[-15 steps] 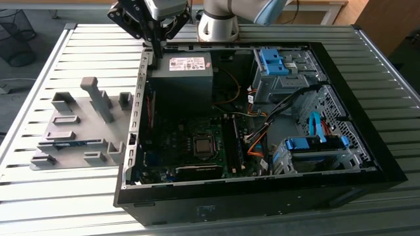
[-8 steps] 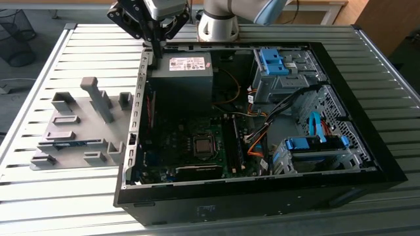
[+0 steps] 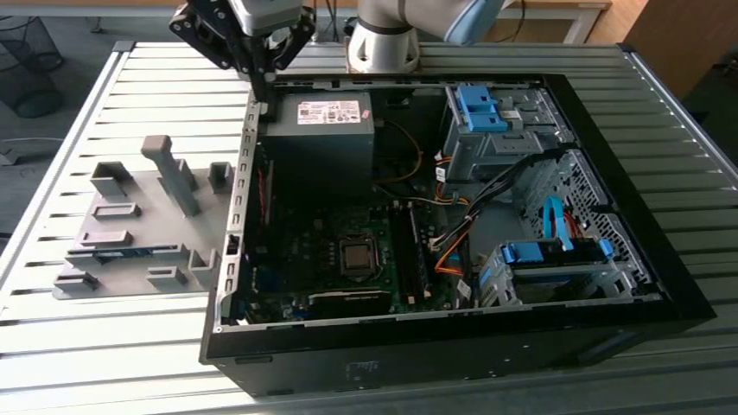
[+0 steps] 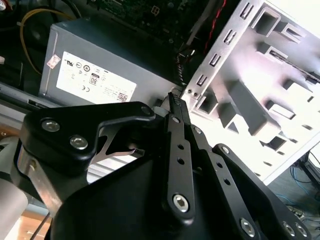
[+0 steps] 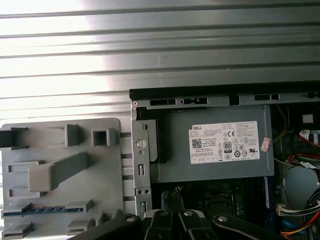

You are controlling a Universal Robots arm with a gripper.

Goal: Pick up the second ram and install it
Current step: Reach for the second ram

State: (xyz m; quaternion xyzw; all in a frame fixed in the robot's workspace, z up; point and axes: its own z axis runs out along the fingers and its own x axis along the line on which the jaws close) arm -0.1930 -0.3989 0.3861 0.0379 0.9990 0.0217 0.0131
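Jaws look pressed together with nothing between them, as far as I can judge from the exterior view and the second wrist view. My gripper (image 3: 263,82) hangs over the far corner of the open computer case (image 3: 461,363), on the exterior view's left, just beside the power supply (image 3: 323,143).

The second ram (image 3: 116,252) is well apart from it and outside the case. It sits in a slot of the grey fixture (image 3: 133,194), which rests on the slatted table (image 3: 116,346). From the fingertips it lies toward the near side and toward the exterior view's left. Its long axis runs left to right across the exterior view, roughly square to the case's side wall (image 3: 240,199). In the first wrist view I pick it out as a blue strip (image 5: 35,210) set low in the fixture.

As I judge it, the coming move turns on crossing that side wall and then lining the jaws up across the stick's thin faces. A tall slanted grey post (image 3: 175,177) stands between the gripper and the ram, with shorter upright blocks (image 3: 106,177) around the slot, so I would treat those as the things most likely to be clipped.
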